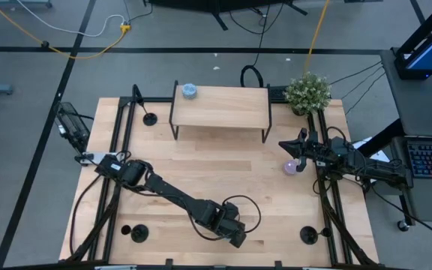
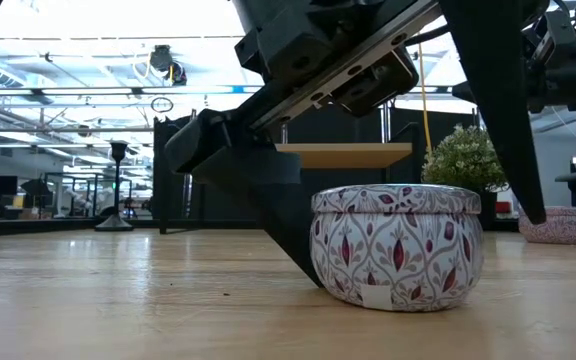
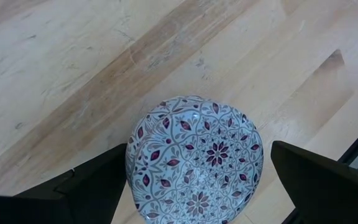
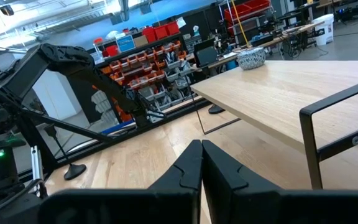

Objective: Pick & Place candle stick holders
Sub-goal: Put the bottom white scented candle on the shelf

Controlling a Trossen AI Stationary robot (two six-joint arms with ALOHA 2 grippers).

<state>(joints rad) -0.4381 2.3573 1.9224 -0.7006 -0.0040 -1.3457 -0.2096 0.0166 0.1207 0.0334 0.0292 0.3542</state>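
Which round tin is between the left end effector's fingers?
The maroon-patterned tin near the front edge; the blue tin stands on the shelf, the pink tin far right.

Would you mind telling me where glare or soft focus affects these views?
Low view: bright ceiling lights wash out the upper left, while the patterned tin stays sharp. Left wrist view: the dark fingers flanking the tin look soft. High view: evenly lit table.

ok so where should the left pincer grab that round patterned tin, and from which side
Grip the round white tin with the maroon leaf pattern across its curved side wall, coming down at a slant. It stands upright on the wooden table, flat lid up, and the open left pincer straddles it. The right pincer waits, shut.
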